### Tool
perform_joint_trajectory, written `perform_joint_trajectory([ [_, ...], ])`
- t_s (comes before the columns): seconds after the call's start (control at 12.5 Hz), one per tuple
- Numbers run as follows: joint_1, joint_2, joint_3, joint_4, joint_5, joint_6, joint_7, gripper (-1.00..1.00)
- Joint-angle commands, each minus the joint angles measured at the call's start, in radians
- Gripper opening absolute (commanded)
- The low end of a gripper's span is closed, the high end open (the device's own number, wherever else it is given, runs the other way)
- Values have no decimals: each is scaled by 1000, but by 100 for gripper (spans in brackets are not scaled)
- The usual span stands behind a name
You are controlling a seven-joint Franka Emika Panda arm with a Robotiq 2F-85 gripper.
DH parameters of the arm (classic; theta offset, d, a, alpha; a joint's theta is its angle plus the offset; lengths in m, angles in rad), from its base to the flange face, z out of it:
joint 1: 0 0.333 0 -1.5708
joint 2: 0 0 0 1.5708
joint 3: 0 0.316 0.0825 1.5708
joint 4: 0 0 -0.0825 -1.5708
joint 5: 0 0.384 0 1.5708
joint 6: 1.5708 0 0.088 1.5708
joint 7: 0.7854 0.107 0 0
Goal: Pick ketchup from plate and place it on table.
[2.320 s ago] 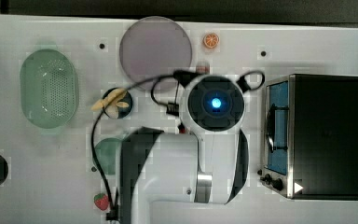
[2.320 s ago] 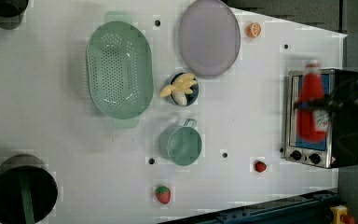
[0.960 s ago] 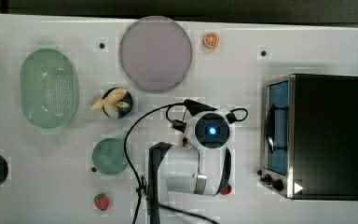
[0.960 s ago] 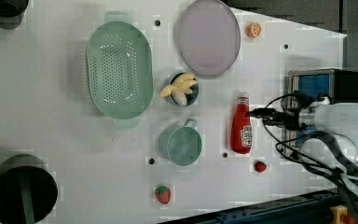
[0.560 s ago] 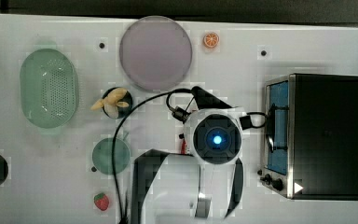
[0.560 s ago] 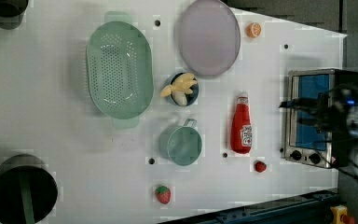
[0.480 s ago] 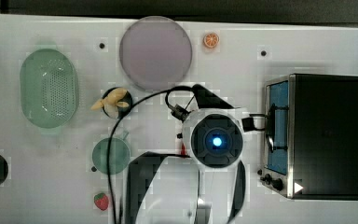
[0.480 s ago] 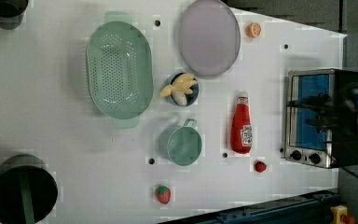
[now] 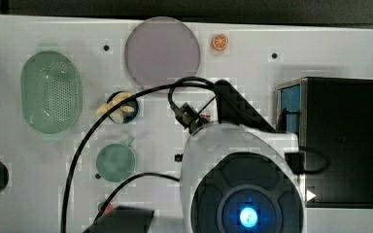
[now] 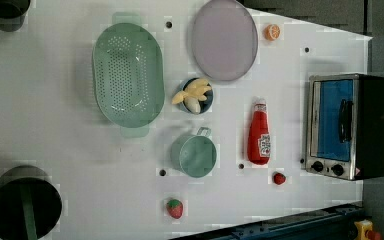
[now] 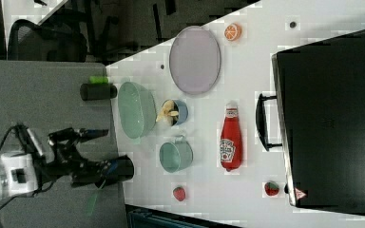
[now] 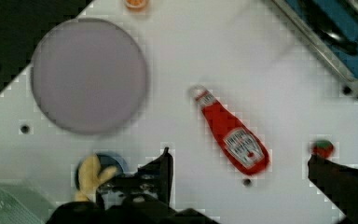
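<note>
The arm fills the lower middle of the top view, its white wrist housing and dark round end with a blue light raised high above the table, black cables looping off it. In the wrist view the gripper hangs well above the table, its two dark fingers spread wide apart with nothing between them.
</note>
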Motion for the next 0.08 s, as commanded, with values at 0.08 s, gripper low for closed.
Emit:
perform_joint_trajectory([
  [0.08, 2, 48, 3, -8, 4, -80, 64, 100],
])
